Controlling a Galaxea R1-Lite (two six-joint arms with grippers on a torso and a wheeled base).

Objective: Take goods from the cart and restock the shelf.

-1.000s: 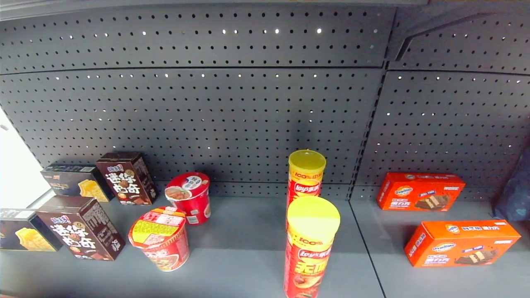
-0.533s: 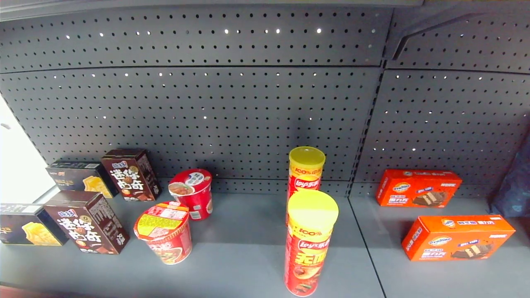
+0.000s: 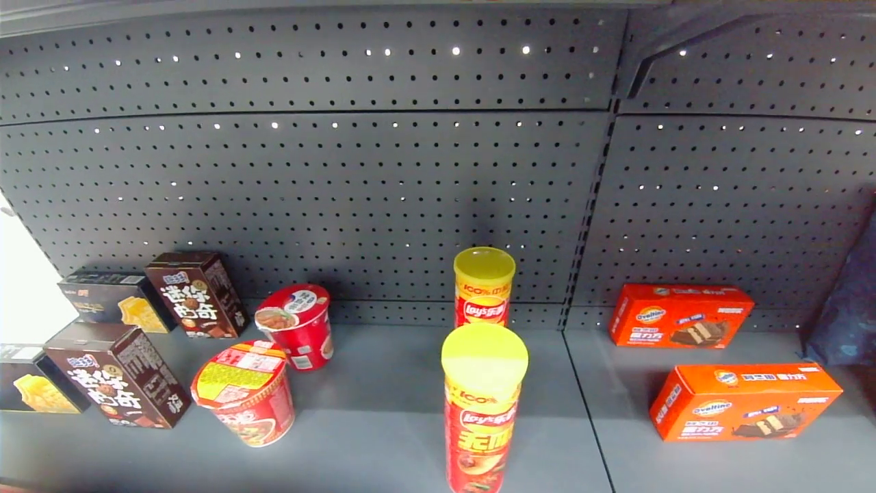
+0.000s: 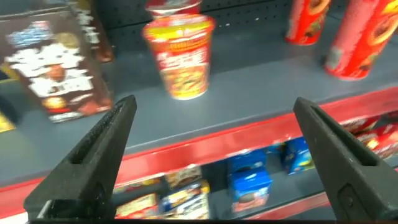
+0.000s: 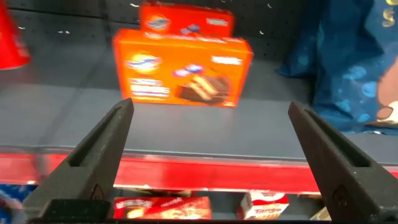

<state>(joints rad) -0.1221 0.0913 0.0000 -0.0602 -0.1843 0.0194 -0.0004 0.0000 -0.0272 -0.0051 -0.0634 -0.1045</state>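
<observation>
- The left claw (image 4: 214,106) hangs in front of the shelf's (image 3: 390,424) red front edge (image 4: 249,140), its two dark fingers spread wide with nothing between them.
- The right claw (image 5: 211,107) hangs in front of the same edge farther right, also spread wide and empty.
- Two tall red chip cans with yellow lids stand upright near the middle of the shelf. The front can (image 3: 482,404) is close to the edge, and the rear can (image 3: 483,287) is directly behind it by the perforated back panel (image 3: 342,192).
- Left of the cans stand two red noodle cups, a front cup (image 3: 245,394) and a rear cup (image 3: 295,325), both slightly tilted and a little apart.
- Farther left are two brown boxes, a front one (image 3: 120,383) and a rear one (image 3: 198,294), both standing upright.
- Beside each brown box, on its left, lies a dark box with a yellow picture: one in front (image 3: 31,387) and one behind (image 3: 113,305).
- On the right section of the shelf lie two orange boxes, one at the back (image 3: 681,316) and one nearer the edge (image 3: 742,400), well apart from the cans.
- A blue bag (image 3: 848,308) sits at the far right end.
- Below the red edge, a lower shelf holds blue packets (image 4: 249,183).
</observation>
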